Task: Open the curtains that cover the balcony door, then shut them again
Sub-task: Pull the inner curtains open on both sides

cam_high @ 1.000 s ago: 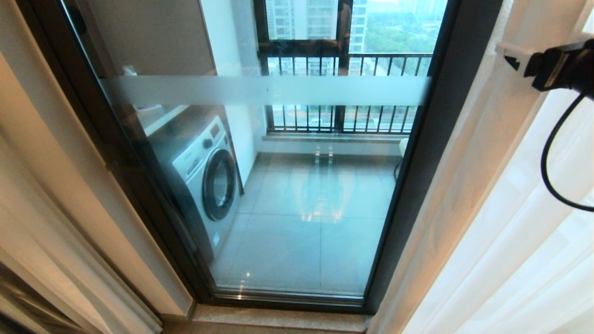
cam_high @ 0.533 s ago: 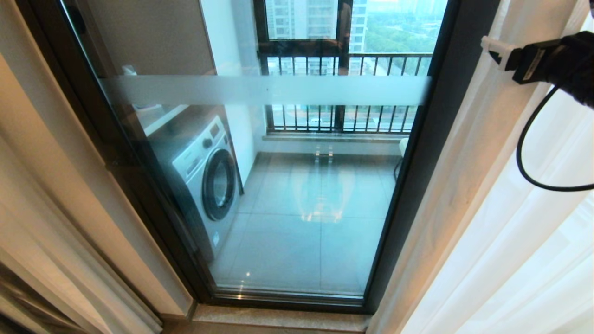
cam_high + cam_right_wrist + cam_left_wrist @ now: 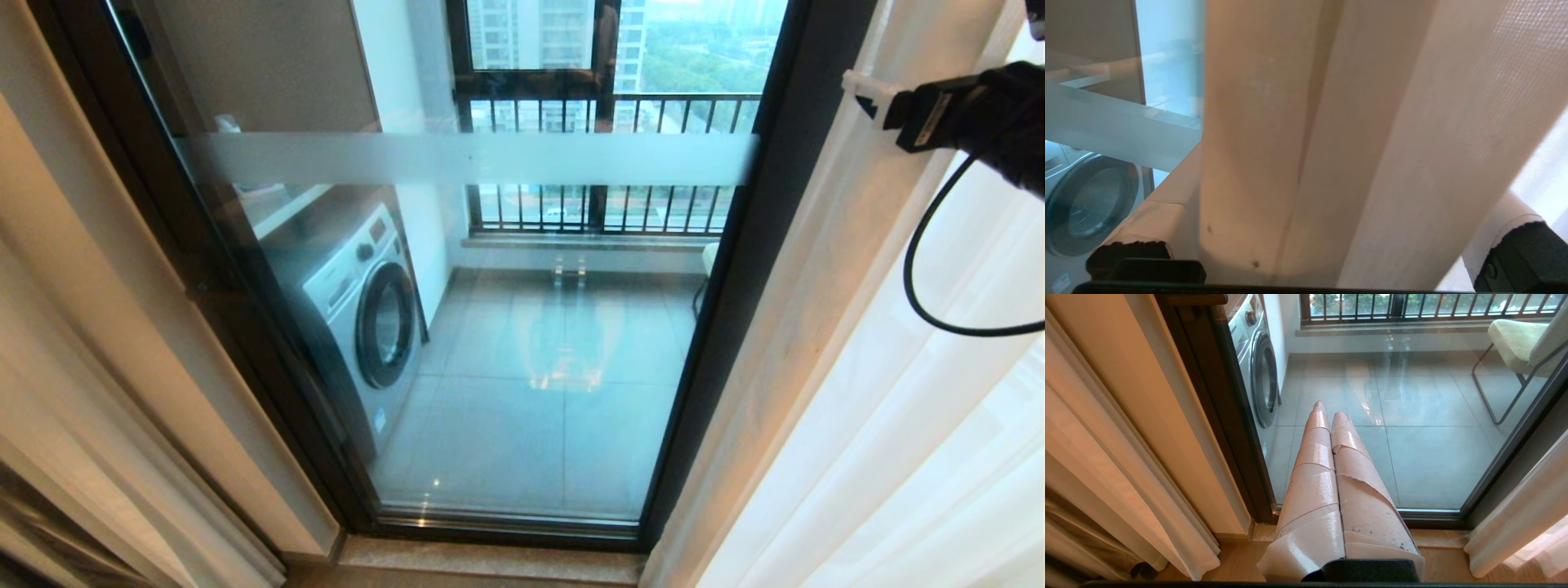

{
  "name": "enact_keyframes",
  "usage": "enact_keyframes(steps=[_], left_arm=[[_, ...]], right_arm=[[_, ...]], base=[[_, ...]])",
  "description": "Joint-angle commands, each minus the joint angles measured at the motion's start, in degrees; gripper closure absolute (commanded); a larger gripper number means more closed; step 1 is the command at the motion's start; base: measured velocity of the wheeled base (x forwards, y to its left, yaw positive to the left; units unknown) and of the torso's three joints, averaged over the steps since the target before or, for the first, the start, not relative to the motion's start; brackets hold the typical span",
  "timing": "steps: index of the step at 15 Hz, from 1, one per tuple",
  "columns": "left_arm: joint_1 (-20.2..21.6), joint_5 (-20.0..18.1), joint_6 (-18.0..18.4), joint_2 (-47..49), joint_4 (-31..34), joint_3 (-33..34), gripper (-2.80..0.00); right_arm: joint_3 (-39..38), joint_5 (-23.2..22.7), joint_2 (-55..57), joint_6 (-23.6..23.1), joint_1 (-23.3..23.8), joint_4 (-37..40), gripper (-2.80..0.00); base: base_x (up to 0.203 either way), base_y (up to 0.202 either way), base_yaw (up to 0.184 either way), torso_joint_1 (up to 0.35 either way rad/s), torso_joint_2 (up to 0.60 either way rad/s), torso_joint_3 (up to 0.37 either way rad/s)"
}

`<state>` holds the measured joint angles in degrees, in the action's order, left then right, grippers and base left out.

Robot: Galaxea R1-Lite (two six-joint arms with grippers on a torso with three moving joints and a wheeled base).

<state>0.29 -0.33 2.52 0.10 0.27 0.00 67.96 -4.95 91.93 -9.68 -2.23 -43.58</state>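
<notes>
While the balcony door (image 3: pixel 522 327) stands uncovered in front of us, the curtains (image 3: pixel 833 327) hang gathered at its right edge: a thick beige drape against the dark frame, with sheer white panels just beside it. A second beige drape (image 3: pixel 73 392) hangs at the left. Our right gripper (image 3: pixel 869 90) is raised to the drape's leading fold with its jaws spread as wide as they go; the right wrist view shows the fold lying between the two fingers (image 3: pixel 1151 228), not yet pinched. Our left gripper (image 3: pixel 1331 416) is parked low before the glass, fingers pressed together and holding nothing. We judge the opening half done and the closing about to start. The cloth looks soft and limp, fairly heavy in the beige layer, and should slide rather than resist. We would pinch the front edge high up, taking several folds so thin fabric does not slip free.
</notes>
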Motion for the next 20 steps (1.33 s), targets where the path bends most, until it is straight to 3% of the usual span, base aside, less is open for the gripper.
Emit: enact_keyframes(steps=[1,9,10,11,20], left_arm=[[0.1,0.0,0.0,0.0,0.0,0.0,0.00],[0.0,0.0,0.0,0.0,0.0,0.0,0.00],[0.1,0.0,0.0,0.0,0.0,0.0,0.00],[0.0,-0.1,0.0,0.0,0.0,0.0,0.00],[0.1,0.0,0.0,0.0,0.0,0.0,0.00]], right_arm=[[0.1,-0.1,-0.5,-0.1,0.7,-0.3,-2.80],[1.3,-0.1,-1.8,0.2,2.4,0.0,-2.80],[1.5,-0.1,-2.0,0.1,2.4,0.0,-2.00],[1.5,-0.1,-2.1,0.1,2.4,0.0,0.00],[1.1,-0.2,-4.7,0.1,2.4,0.3,0.00]], base=[[0.000,0.000,0.000,0.000,0.00,0.000],[0.000,0.000,0.000,0.000,0.00,0.000],[0.000,0.000,0.000,0.000,0.00,0.000],[0.000,0.000,0.000,0.000,0.00,0.000],[0.000,0.000,0.000,0.000,0.00,0.000]])
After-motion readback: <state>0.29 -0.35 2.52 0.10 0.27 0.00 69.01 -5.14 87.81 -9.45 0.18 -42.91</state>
